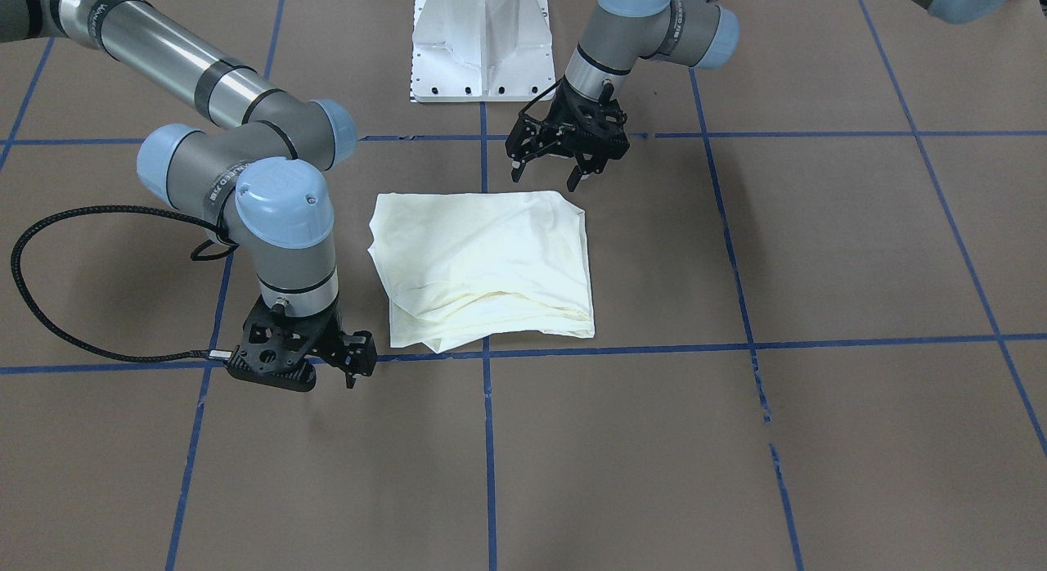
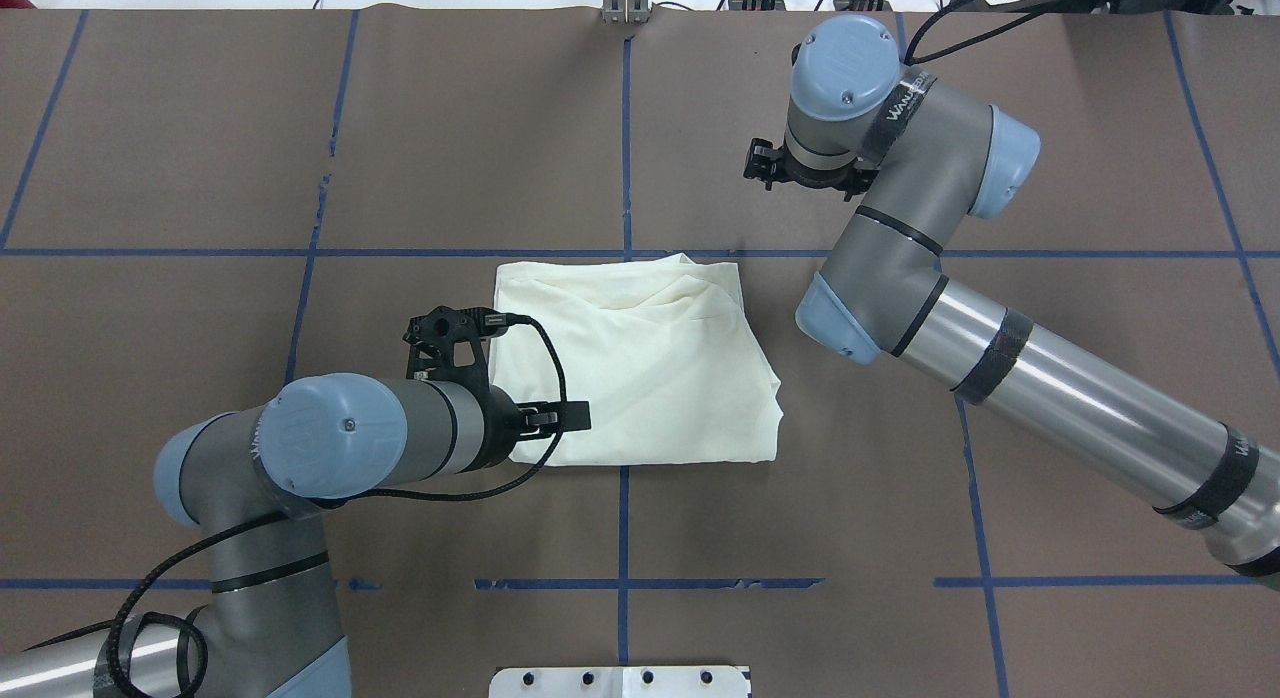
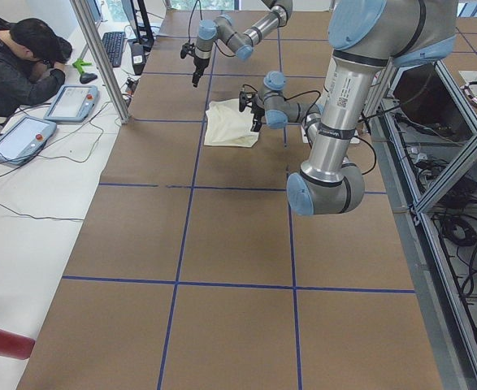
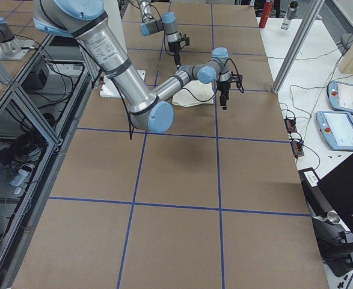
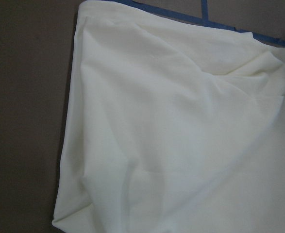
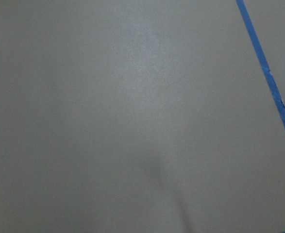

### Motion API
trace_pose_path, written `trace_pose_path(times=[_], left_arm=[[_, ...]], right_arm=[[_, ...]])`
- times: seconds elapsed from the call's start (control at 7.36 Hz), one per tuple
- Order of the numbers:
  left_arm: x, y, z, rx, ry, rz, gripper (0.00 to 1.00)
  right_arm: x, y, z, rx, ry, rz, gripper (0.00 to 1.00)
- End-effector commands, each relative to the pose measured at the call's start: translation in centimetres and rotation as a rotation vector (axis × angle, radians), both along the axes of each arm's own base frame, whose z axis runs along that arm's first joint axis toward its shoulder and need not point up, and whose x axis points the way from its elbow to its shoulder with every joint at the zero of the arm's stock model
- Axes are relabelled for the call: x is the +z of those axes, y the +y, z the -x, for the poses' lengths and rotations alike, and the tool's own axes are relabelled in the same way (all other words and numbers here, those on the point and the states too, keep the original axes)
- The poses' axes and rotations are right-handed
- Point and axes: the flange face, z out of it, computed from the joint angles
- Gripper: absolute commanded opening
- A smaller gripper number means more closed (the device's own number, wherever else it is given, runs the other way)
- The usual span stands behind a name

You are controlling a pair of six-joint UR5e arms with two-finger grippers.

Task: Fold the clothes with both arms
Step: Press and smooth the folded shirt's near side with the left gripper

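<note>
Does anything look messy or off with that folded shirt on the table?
Slightly. The shirt is folded unevenly: along the edge farthest from the robot its layers fan out staggered instead of stacking flush.

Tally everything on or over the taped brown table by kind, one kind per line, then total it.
Folded cream garment: 1
Robot arms: 2, the left arm and the right arm
White pedestal base: 1
Total: 4
</note>
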Motion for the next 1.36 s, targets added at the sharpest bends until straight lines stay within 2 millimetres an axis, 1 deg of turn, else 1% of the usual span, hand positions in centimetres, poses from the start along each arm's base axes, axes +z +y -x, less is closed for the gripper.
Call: trace_pose_path(times=[0.0, 0.27, 0.41, 0.95, 1.09, 1.22], left_arm=[[0.2, -1.0, -2.2, -0.008, -0.023, 0.012, 1.00], [2.5, -1.6, -3.7, -0.008, -0.068, 0.028, 1.00], [3.1, -1.6, -4.0, -0.007, -0.077, 0.033, 1.00], [4.1, -1.4, -4.4, -0.004, -0.095, 0.038, 1.00], [4.1, -1.4, -4.5, -0.003, -0.095, 0.039, 1.00], [3.4, -1.4, -4.1, -0.004, -0.084, 0.034, 1.00]], right_arm=[[0.0, 0.1, -0.1, 0.000, -0.001, -0.001, 1.00], [0.3, 0.1, -0.1, 0.000, 0.001, 0.001, 1.00], [0.3, 0.1, -0.1, 0.000, 0.001, 0.001, 1.00], [0.2, 0.5, -0.5, -0.001, -0.005, -0.006, 1.00], [0.2, 0.5, -0.5, -0.003, -0.005, -0.006, 1.00], [0.1, 0.6, -0.6, -0.010, -0.008, -0.010, 1.00]])
